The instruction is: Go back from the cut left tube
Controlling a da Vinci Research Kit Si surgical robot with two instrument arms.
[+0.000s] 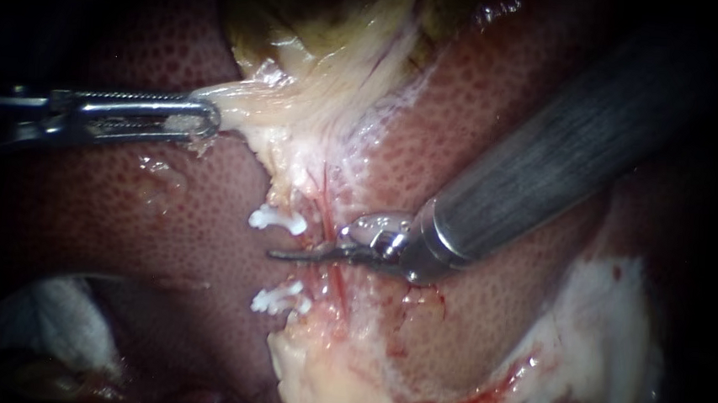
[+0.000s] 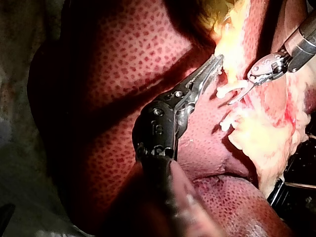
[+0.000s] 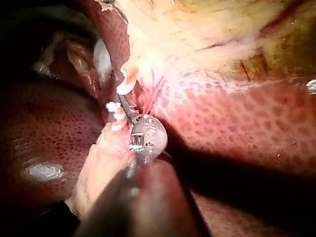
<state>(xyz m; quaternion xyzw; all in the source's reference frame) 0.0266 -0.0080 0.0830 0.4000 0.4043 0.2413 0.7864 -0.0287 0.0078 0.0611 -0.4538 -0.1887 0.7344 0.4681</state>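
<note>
Well, on the endoscope view my left instrument (image 1: 211,121) comes in from the left with its jaws clamped flat on a strand of pale tissue (image 1: 247,109) that stretches over from the gallbladder (image 1: 321,22). My right instrument (image 1: 273,255) reaches down from the upper right. Its two thin blades lie together as one dark line and hold nothing. That line sits in the gap between two white clips, the upper clip (image 1: 277,219) and the lower clip (image 1: 280,299). The cut left tube (image 1: 285,196) shows as pale stumps at those clips, apart from each other, with the blade tip between them. Nearer the shaft, a thin red tube (image 1: 324,220) runs over the liver (image 1: 122,210), and the blades cross in front of it.

On the left wrist view, my left instrument (image 2: 216,61) has its toothed jaws closed on the pale tissue (image 2: 227,44) just ahead. My right instrument (image 2: 233,100) lies beyond, its tip just beside the upper clip (image 2: 228,90) and apart from the lower clip (image 2: 226,122).

On the right wrist view, my right instrument (image 3: 121,98) points its narrow tip between the upper clip (image 3: 123,87) and the lower clip (image 3: 113,106), with no gap visible between the blades. The liver (image 3: 237,128) lies beside it.
</note>
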